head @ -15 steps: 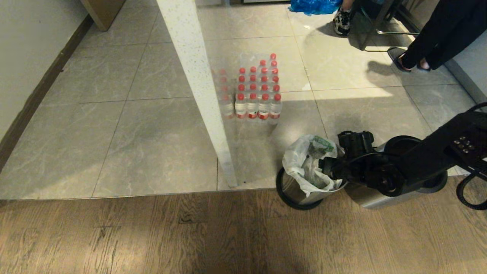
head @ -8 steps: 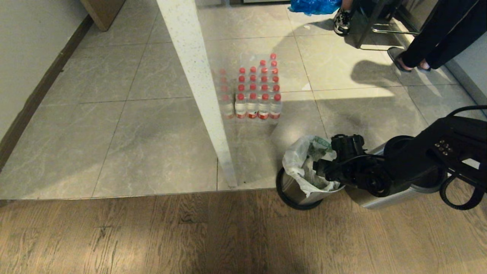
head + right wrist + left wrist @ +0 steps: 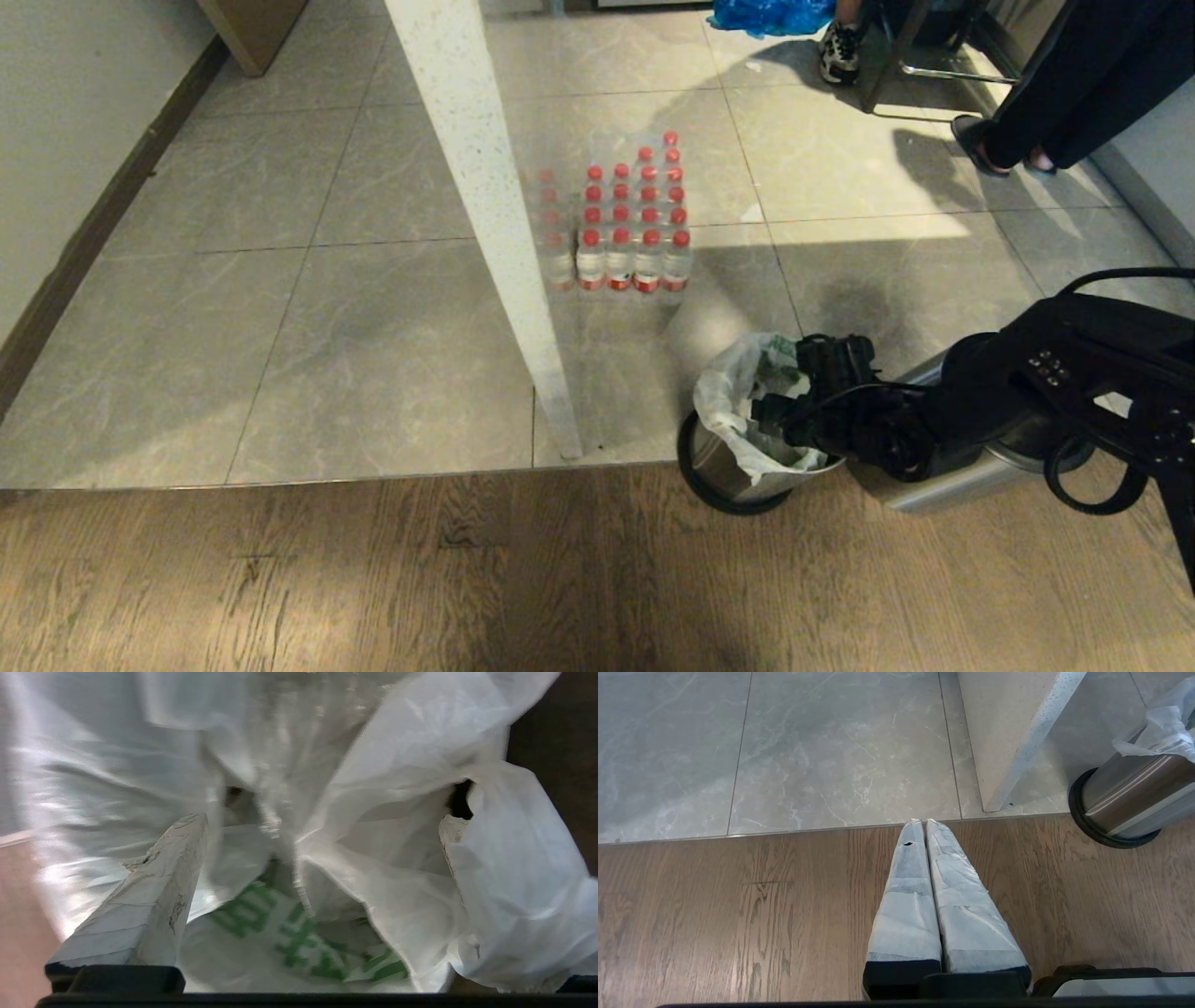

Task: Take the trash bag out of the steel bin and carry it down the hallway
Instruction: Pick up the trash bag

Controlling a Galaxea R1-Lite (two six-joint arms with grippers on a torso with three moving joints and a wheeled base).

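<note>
Your right gripper has slid further over the mouth of the steel bin since a second ago, when it hung nearer the bin's right rim; the arm behind it now reaches further across the head view toward the left. You can see the trash bag still seated in the bin, its white plastic bunched up above the rim, with green printing showing. In the right wrist view the fingers stand wide apart with folds of the trash bag between and around them; one fingertip is partly hidden behind the plastic, and nothing is pinched yet. The bin stands where it did, at the seam between the grey tiles and the wood floor, beside the white post. Your left gripper hangs over the wood floor with its taped fingers pressed together, the steel bin off to its side. Behind, the pack of red-capped bottles has not moved, while the person's legs have shifted slightly.
</note>
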